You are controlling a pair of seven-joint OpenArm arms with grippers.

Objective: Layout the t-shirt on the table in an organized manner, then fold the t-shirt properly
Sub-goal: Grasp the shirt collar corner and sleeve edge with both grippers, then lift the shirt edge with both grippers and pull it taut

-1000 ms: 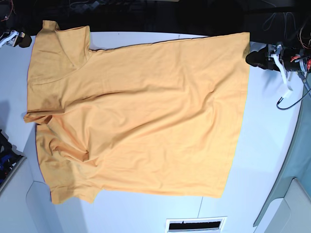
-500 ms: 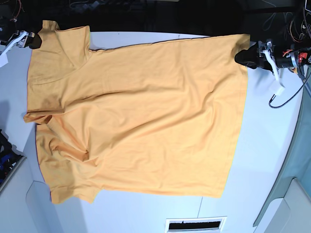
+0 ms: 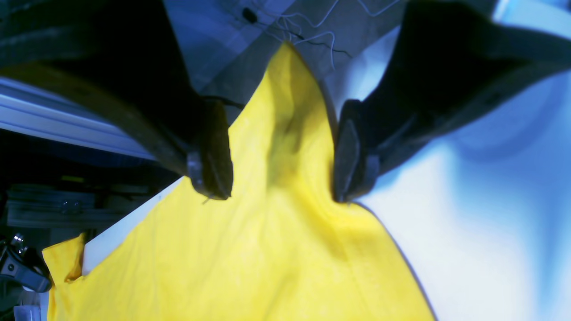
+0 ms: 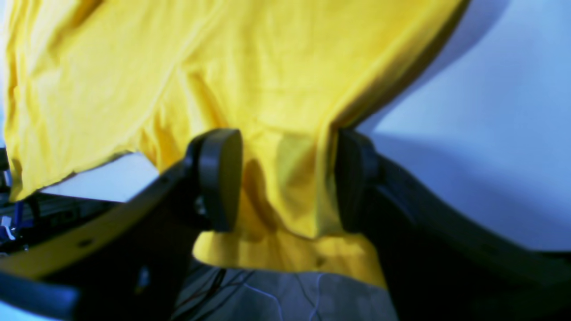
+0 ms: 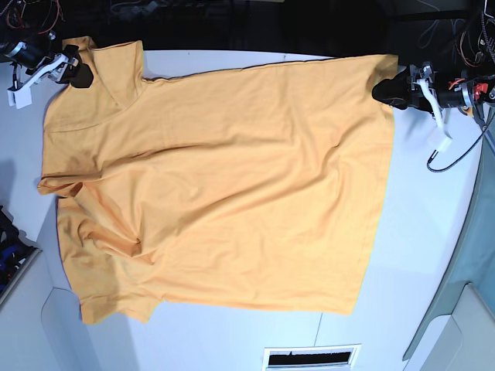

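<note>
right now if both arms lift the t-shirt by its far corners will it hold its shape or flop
Probably flop: the t-shirt already shows wrinkles lying on the table. It bunches between the left gripper fingers, so thin and light. It would likely sag in the middle.

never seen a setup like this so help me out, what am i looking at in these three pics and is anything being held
It is a robot with two arms, folding laundry. The wide picture looks down from above on a white table with an orange-yellow t-shirt spread over it. The other two pictures come from small cameras on each arm's wrist, looking out between that arm's two black fingers.

In the overhead view the left hand is on the right, at a corner of the shirt's hem. Its own camera shows that corner lying between its fingers, which stand apart.

The right hand is at the top left, by a sleeve. Its fingers also stand apart around cloth. Nothing is pinched yet.
</note>
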